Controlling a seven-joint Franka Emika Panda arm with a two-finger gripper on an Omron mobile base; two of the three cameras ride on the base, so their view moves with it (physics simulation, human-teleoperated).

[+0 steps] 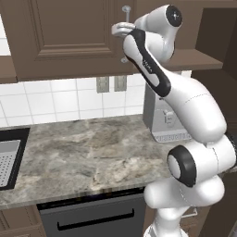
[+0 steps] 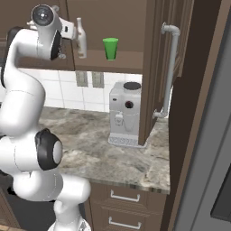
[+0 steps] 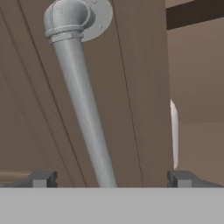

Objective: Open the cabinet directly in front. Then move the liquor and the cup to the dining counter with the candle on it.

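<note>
The dark brown cabinet (image 1: 69,32) hangs straight ahead. Its left door is closed and its right door (image 2: 151,67) is swung open, with its silver bar handle (image 2: 170,72) facing out. On the bared shelf stand the liquor (image 2: 81,38), a pale-necked bottle, and the green cup (image 2: 110,48) to its right. My gripper (image 3: 112,179) is open at the left door's bar handle (image 3: 83,109), which runs up between the fingertips (image 3: 43,178). The gripper (image 1: 119,30) shows high up at that handle, just left of the liquor in the right base view. The dining counter and the candle are out of view.
A grey coffee machine (image 2: 124,117) stands on the marbled counter (image 1: 92,148) under the open door. A black sink (image 1: 9,157) is at the counter's left end, with a dark dishwasher front (image 1: 92,217) below. Drawers (image 2: 124,198) and a tall dark unit (image 2: 203,135) are on the right.
</note>
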